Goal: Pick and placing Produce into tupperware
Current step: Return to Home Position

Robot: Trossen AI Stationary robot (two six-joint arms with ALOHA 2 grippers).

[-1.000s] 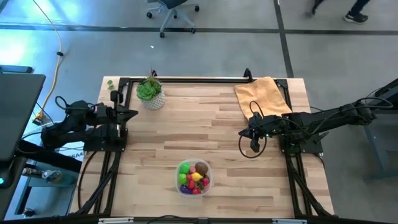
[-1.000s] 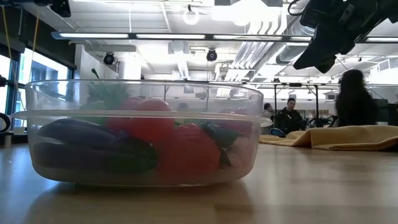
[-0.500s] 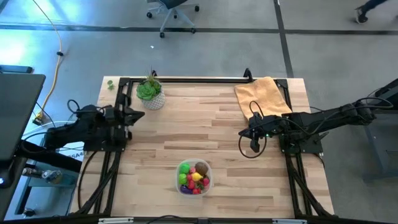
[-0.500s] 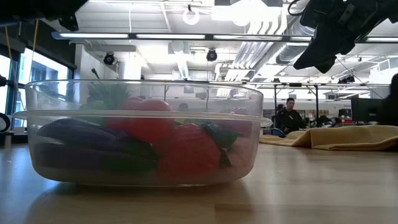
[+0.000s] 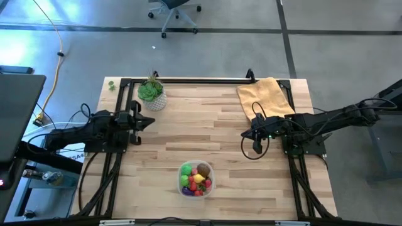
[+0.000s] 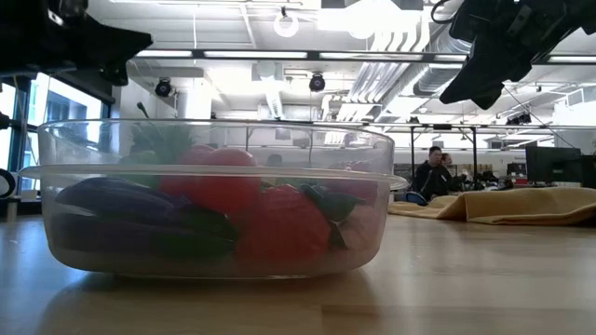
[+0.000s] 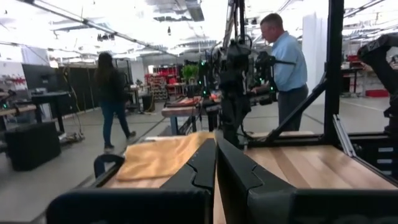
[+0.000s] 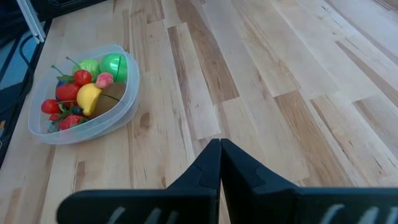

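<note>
Pale wooden table (image 5: 207, 119) carries the clear tupperware (image 5: 181, 187) near the edge opposite the potted plant (image 5: 151, 94), between the two arms, heaped with produce (image 5: 196, 177). The low view shows a purple eggplant (image 6: 112, 209) against the tub's wall, and the high and right wrist views show a yellow lemon (image 8: 89, 98) on top. Left gripper (image 7: 215, 142) and right gripper (image 8: 219, 143) hang empty at opposite sides, fingers pressed together, well apart from the tub.

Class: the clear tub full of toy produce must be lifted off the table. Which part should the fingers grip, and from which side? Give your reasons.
Probably the wall of the tub just under its flared lip, from straight above, one finger inside, one outside. The lip should stop slipping; the open top gives access, though the produce crowds the inside.
</note>
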